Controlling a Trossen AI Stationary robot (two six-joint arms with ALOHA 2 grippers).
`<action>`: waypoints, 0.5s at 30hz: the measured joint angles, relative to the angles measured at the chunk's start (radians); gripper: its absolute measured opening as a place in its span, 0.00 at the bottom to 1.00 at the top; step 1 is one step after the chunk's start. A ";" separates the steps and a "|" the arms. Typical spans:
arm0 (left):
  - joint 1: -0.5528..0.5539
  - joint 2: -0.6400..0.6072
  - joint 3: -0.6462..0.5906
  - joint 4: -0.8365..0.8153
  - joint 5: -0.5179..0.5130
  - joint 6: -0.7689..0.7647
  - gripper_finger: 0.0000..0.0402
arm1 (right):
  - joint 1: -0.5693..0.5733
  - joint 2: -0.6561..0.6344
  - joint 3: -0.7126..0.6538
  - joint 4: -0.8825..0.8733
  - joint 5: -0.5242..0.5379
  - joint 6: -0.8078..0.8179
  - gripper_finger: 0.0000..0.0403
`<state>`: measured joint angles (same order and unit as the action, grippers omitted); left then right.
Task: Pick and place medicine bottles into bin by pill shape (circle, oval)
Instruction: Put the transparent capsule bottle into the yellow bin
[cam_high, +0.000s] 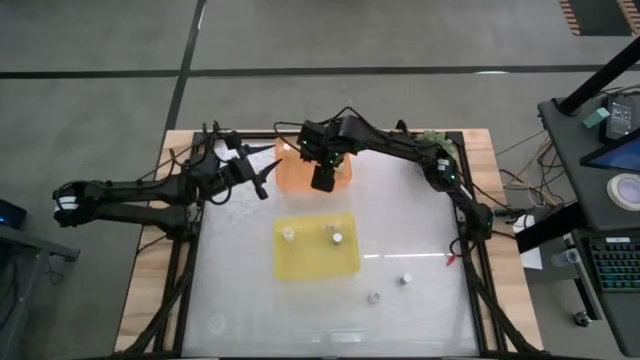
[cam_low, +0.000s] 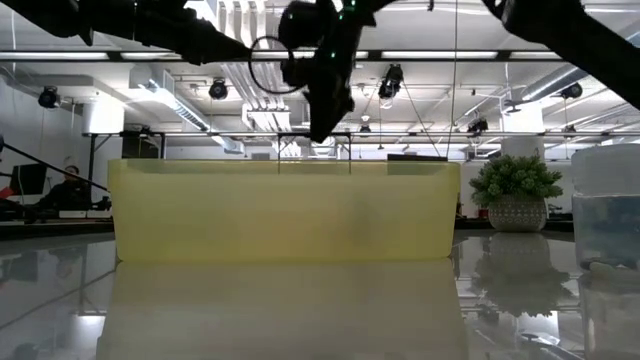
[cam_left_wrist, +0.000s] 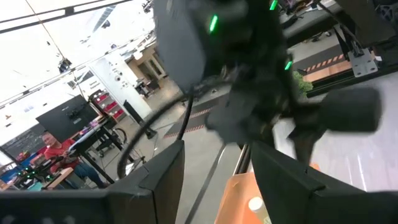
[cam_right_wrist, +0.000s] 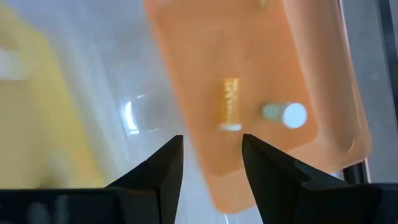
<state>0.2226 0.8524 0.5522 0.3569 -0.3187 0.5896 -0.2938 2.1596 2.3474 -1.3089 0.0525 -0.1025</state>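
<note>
A: Where is the right gripper (cam_high: 322, 180)?

B: From above it hangs over the orange bin (cam_high: 300, 172) at the far side of the table (cam_high: 420, 310). Its own camera shows its fingers (cam_right_wrist: 158, 171) spread with nothing between them, above the bin's edge.

A: What lies in that bin?

B: Two medicine bottles, one tipped over, one upright. One (cam_right_wrist: 231, 104) lies lengthwise with its cap toward the fingers; the other (cam_right_wrist: 285, 115) stands just beside it, cap end on to the camera. Something small at the bin's far rim is cut off, and I cannot tell what it is.

A: And the yellow bin (cam_high: 315, 247)?

B: Mid-table, holding three bottles (cam_high: 288, 234), two upright and one on its side as far as the overhead view tells. From table height its wall (cam_low: 285, 212) fills the middle and hides everything inside and the orange bin behind.

A: Any bottles still loose?

B: Two stand on the table near the right arm's side, one (cam_high: 406, 279) and another (cam_high: 373, 297). A faint spot toward the near left corner is too pale to name. A blurred clear container (cam_low: 606, 205) is cut off at the low view's edge.

A: The left gripper (cam_high: 268, 172)?

B: Just beside the orange bin. Its fingers (cam_left_wrist: 158, 177) stand apart, empty. The right arm blocks most of its camera.

A: Anything else?

B: A green plant (cam_low: 517, 192) in a pot, at the table's far right corner.
</note>
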 joint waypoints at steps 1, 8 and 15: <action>0.000 0.000 0.000 0.000 0.000 0.000 0.43 | 0.013 -0.010 0.000 -0.009 0.000 0.007 0.38; 0.000 0.000 0.000 0.000 0.000 -0.006 0.43 | 0.115 -0.091 -0.035 -0.062 -0.001 0.059 0.35; -0.001 0.000 0.000 0.001 0.000 -0.007 0.43 | 0.218 -0.264 -0.290 -0.042 -0.002 0.158 0.35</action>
<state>0.2218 0.8524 0.5522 0.3574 -0.3187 0.5826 -0.0759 1.8961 2.0570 -1.3508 0.0506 0.0558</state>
